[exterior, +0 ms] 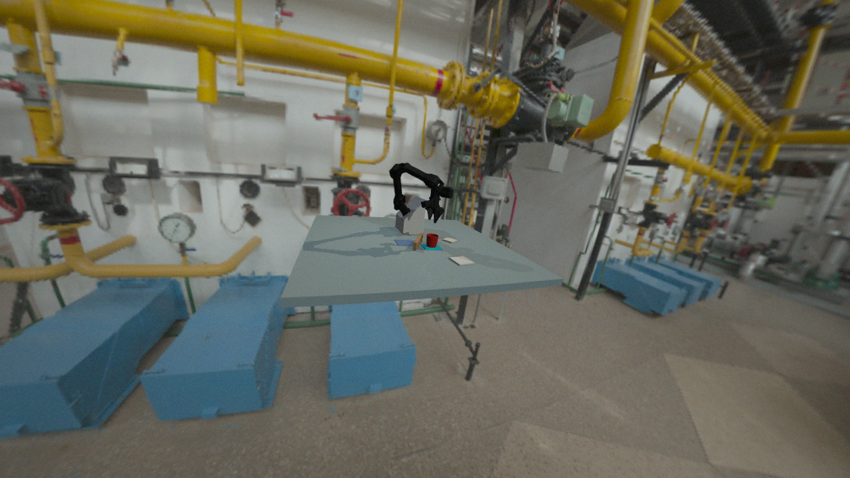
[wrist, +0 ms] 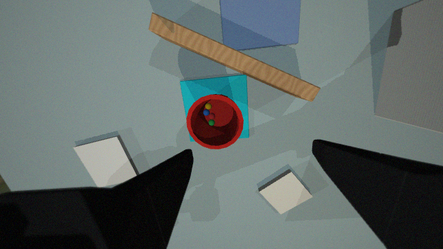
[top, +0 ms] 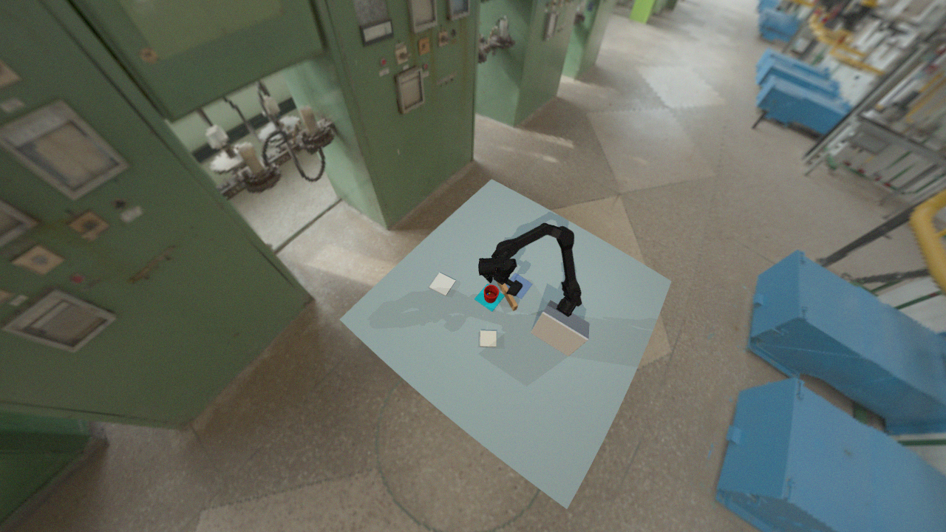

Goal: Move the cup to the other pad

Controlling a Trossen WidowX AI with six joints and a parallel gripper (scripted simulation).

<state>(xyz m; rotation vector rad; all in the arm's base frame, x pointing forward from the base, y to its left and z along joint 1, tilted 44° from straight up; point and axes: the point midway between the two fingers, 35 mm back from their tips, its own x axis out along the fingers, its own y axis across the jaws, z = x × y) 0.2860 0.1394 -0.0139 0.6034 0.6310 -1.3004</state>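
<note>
The red cup [top: 491,295] [exterior: 431,240] [wrist: 216,138] stands upright on the cyan pad [wrist: 194,88] [top: 491,307], towards one edge of the pad in the wrist view. Several small marbles [wrist: 211,122] lie inside it at the bottom. The blue pad [wrist: 263,21] [top: 524,284] [exterior: 404,242] is bare, on the far side of the wooden bar. My gripper [wrist: 250,150] [exterior: 436,221] is wide open and empty. It is above the cup and clear of it, with the cup's rim in view beyond the fingertips.
A wooden bar [wrist: 235,59] [exterior: 418,240] stands between the two pads. One white tile [wrist: 104,159] [top: 441,284] and another white tile [wrist: 285,194] [top: 488,338] lie near the cyan pad. A grey block [top: 561,332] [wrist: 412,76] is beside the arm's base.
</note>
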